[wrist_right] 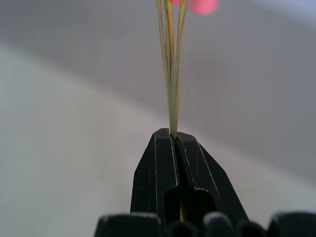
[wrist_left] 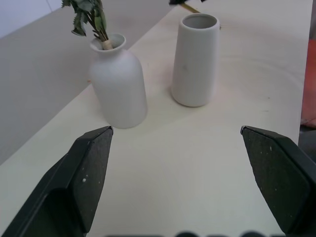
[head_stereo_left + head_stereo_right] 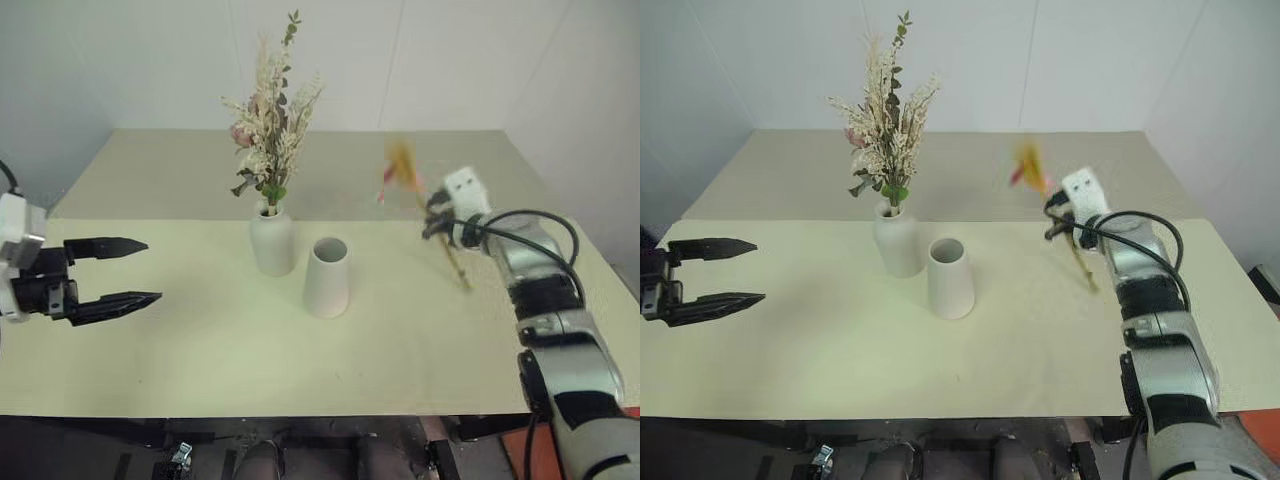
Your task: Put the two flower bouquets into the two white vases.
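Observation:
The bushy bouquet [image 3: 270, 120] stands upright in the bottle-shaped white vase [image 3: 272, 243] near the table's middle. Just right of it, the tapered white vase [image 3: 327, 277] holds nothing and its wide mouth faces up. My right gripper [image 3: 437, 222] is lifted above the table's right side and shut on the thin stems [image 1: 171, 74] of the second bouquet [image 3: 402, 170]. Its yellow ears and pink-red blooms rise blurred above the fingers, and the stem ends hang below. My left gripper [image 3: 153, 270] is open with nothing between its fingers, left of both vases, which show ahead of it [image 2: 176, 129].
The cream table [image 3: 200, 350] runs back to a grey-beige strip, with a white wall behind it. Its right edge lies beside my right arm, with an orange object [image 3: 545, 450] below the front right corner.

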Robot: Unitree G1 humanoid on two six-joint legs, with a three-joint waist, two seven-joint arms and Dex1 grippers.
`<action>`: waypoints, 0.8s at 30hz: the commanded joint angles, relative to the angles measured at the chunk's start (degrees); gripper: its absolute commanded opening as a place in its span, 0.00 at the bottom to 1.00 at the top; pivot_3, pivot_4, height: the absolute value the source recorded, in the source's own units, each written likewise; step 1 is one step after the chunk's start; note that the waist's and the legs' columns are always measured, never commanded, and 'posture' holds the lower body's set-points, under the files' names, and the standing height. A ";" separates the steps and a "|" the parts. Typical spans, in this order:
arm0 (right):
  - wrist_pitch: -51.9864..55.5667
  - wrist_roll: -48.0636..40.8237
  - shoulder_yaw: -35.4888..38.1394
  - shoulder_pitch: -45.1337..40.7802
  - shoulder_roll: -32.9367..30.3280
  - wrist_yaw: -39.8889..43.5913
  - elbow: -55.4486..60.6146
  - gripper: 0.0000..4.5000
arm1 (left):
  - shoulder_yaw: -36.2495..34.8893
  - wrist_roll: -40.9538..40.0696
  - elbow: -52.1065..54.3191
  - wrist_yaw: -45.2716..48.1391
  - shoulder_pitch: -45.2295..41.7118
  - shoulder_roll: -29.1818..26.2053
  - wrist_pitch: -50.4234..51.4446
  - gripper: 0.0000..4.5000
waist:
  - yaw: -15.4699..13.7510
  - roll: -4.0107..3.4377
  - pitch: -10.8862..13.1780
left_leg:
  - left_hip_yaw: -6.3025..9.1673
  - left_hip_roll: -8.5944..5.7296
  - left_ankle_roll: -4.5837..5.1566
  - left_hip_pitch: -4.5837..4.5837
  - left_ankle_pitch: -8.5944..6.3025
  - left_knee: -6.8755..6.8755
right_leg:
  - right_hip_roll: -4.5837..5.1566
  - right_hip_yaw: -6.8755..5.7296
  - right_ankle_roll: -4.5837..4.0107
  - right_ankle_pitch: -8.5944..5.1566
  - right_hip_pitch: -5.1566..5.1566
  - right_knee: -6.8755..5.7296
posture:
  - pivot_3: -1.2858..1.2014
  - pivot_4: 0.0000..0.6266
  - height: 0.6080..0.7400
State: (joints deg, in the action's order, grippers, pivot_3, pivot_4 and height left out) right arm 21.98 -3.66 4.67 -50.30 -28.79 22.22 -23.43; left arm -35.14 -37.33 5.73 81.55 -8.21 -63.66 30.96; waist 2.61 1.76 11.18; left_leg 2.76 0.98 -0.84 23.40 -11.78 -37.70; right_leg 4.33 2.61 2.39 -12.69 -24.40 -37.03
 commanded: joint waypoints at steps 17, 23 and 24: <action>-0.67 -41.70 6.68 7.09 18.00 3.92 41.88 0.00 | -1.54 -1.61 -4.23 1.00 0.10 -1.01 -1.85 1.00 | 0.15 -0.06 0.03 | -0.08 1.09 0.00 -0.30 0.00 0.07 | -1.09 0.04 -0.35 -0.10 -0.05 -0.11 | 0.52 0.24 1.00; -2.02 -40.06 2.42 10.99 20.77 3.85 42.01 0.00 | -4.15 -2.04 -2.70 0.39 2.53 -0.97 -1.38 1.00 | 0.01 -0.06 0.03 | -0.09 1.12 0.00 -0.28 0.00 0.12 | -1.09 0.01 -0.44 -0.13 -0.07 -0.08 | 0.52 0.24 1.00; -2.41 -39.12 1.53 11.79 20.89 4.28 41.65 0.00 | -4.43 -2.08 -2.48 0.25 2.80 -0.89 -1.34 1.00 | -0.01 -0.06 0.03 | -0.09 1.11 0.00 -0.27 0.00 0.13 | -1.09 0.01 -0.44 -0.13 -0.09 -0.07 | 0.52 0.24 1.00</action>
State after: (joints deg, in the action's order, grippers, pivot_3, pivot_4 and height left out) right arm 21.53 -43.87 6.98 -38.82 -7.92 25.90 16.42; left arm -37.13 -38.50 1.59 82.01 -5.67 -63.68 30.00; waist 2.59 1.69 11.21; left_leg 2.67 2.10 -0.84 23.12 -11.78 -37.58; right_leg 3.24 2.61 1.94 -12.82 -24.49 -37.10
